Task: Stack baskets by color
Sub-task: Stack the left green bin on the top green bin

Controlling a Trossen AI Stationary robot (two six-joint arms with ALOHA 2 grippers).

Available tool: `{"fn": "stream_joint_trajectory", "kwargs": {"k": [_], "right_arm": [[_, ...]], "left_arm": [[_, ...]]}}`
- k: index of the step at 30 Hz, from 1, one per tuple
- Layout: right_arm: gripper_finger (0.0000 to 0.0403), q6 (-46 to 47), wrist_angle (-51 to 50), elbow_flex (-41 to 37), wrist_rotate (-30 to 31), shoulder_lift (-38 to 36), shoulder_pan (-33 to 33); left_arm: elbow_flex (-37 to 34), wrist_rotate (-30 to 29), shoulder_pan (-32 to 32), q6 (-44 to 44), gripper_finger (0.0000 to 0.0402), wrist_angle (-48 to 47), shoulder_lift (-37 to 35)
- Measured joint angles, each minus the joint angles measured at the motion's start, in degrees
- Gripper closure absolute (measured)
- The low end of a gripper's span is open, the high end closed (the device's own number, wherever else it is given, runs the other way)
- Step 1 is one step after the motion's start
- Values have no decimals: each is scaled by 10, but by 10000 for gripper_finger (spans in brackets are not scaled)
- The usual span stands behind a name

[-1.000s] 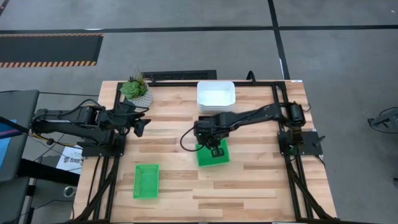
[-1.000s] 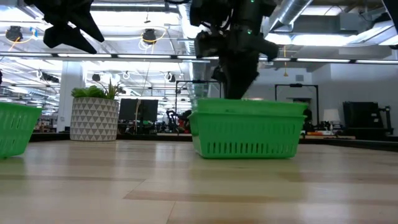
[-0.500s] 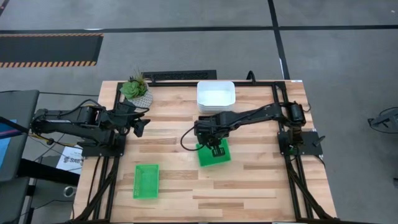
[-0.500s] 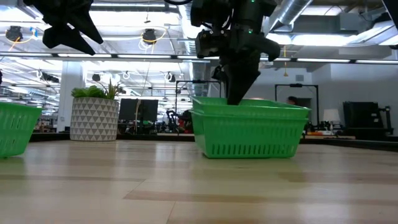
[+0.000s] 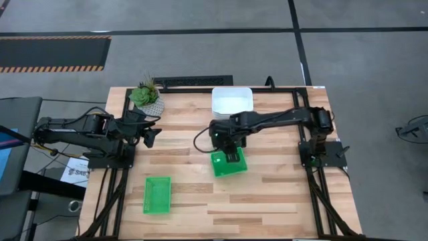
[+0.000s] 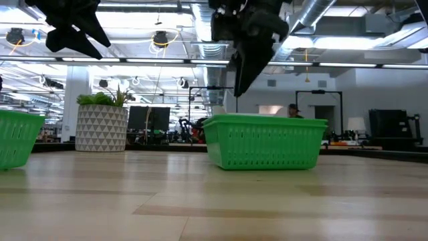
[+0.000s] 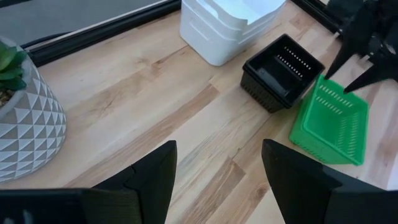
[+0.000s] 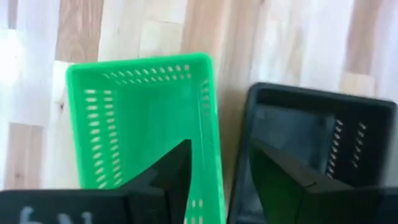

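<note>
A stack of green mesh baskets (image 5: 227, 165) (image 6: 264, 140) rests flat on the wood near the table's middle. My right gripper (image 5: 230, 152) (image 6: 239, 77) hangs open above the stack's far edge, clear of it; in its wrist view one long wall of the stack (image 8: 140, 124) lies below the gap between its fingers. A black mesh basket (image 7: 283, 71) (image 8: 311, 137) sits right beside the stack, on its far side. A single green basket (image 5: 157, 195) lies near the front left. White baskets (image 5: 232, 102) are stacked at the far edge. My left gripper (image 5: 150, 136) waits open at the left.
A potted plant (image 5: 146, 97) (image 6: 100, 124) in a patterned white pot stands at the far left corner. Bare wood stretches along the table's near edge and to the right of the green stack. People show in the room behind the table.
My right gripper has opened, let go of the upper green basket and risen, drawing a little toward the far edge. That basket, tilted with its rim above the lower one, has dropped level into the lower green basket.
</note>
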Motion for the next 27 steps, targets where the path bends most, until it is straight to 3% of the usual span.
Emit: {"fn": "stream_joint_trajectory", "kwargs": {"k": [10,18,27], "right_arm": [[216,51,42,12,-34,-61,37],[225,103,25,12,-32,-74,128],[226,206,5,11,-2,-71,218]], "left_arm": [[0,37,0,0,178,1,0],[-25,147,-6,-55,178,-1,0],[-77,197,-120,-176,178,1,54]]}}
